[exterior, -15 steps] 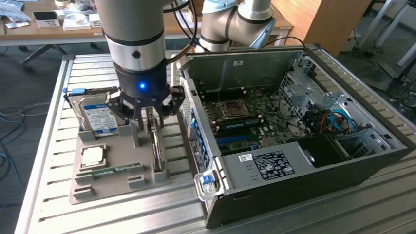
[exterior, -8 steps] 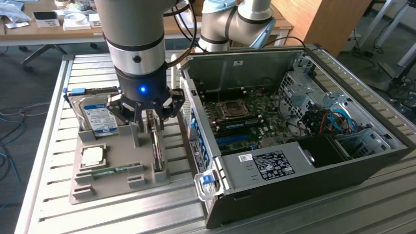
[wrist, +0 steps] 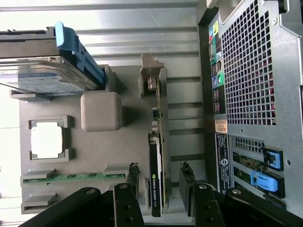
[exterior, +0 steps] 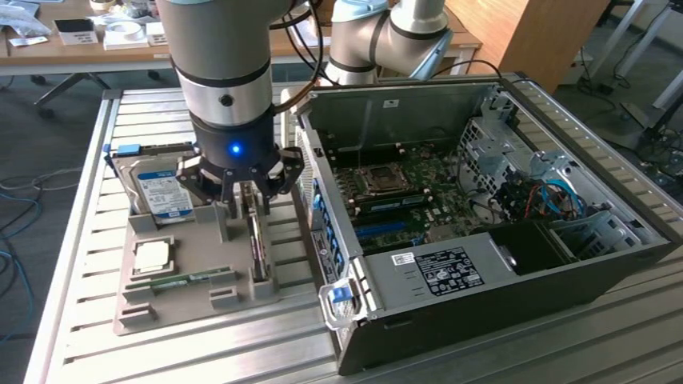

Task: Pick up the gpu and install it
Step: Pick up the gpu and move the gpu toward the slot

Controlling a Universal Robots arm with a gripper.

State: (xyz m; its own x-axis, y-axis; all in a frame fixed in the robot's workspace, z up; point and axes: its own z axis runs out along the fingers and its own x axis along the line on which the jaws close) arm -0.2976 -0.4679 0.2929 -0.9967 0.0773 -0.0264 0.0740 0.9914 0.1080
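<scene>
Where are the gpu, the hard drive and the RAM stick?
gpu (wrist: 155,170): wrist view, on its dark edge, mid-length.
hard drive (exterior: 162,194): exterior view, on the blue-white label.
RAM stick (wrist: 71,177): wrist view, on the middle of the green board.

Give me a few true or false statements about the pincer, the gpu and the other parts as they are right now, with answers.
1. The case is open, its motherboard showing. True.
2. The gpu is installed in the case. False: it stands on edge in the tray.
3. The pincer is open, with one finger on each side of the gpu. True.
4. The hard drive lies inside the case. False: it is in the tray.
</scene>
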